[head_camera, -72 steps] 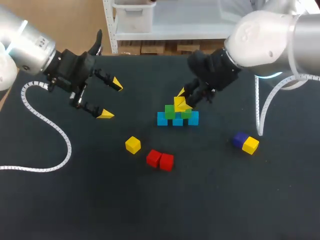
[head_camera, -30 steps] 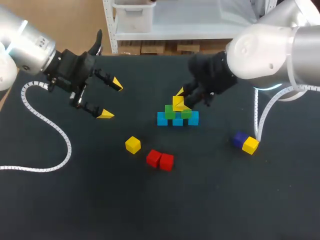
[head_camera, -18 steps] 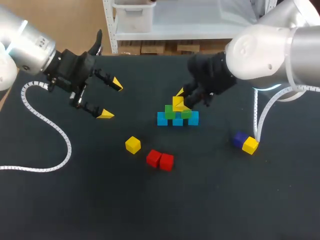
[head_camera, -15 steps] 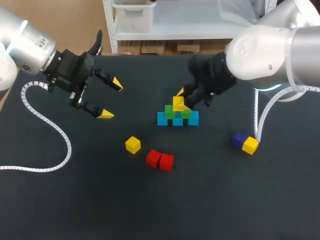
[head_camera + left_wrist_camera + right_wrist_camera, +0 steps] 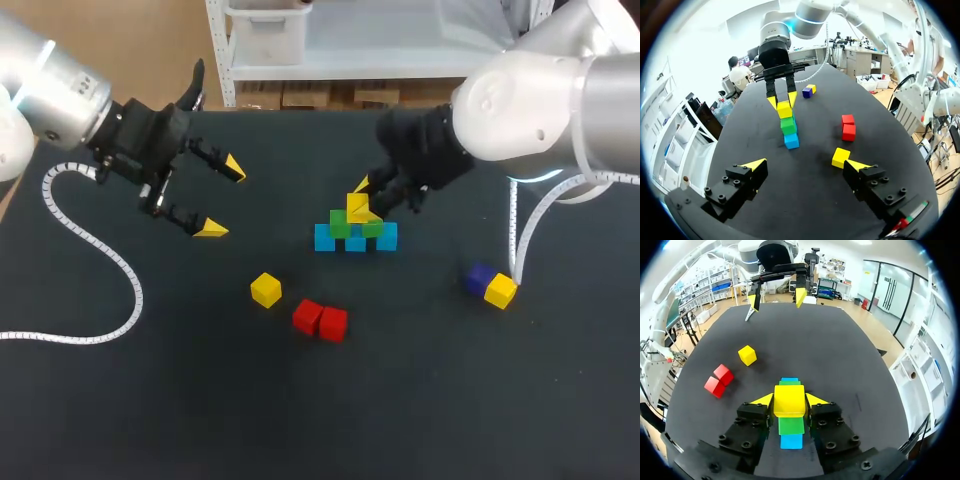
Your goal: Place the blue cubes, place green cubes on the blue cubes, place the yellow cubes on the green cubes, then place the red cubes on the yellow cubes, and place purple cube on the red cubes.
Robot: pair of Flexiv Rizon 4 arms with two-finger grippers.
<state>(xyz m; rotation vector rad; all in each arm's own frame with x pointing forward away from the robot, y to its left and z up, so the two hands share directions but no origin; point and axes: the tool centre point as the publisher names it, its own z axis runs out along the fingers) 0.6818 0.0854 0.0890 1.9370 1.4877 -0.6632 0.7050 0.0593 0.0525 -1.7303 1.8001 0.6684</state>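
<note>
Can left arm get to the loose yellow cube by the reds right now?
Probably yes. The left gripper is open and empty; the yellow cube stands apart from the red cubes, nothing in between.

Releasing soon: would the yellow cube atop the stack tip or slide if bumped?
Yellow cube: flat-sided, unlikely to roll; looks rigid in the right gripper. It seems to bridge two green cubes, so a bump might slide it off.
</note>
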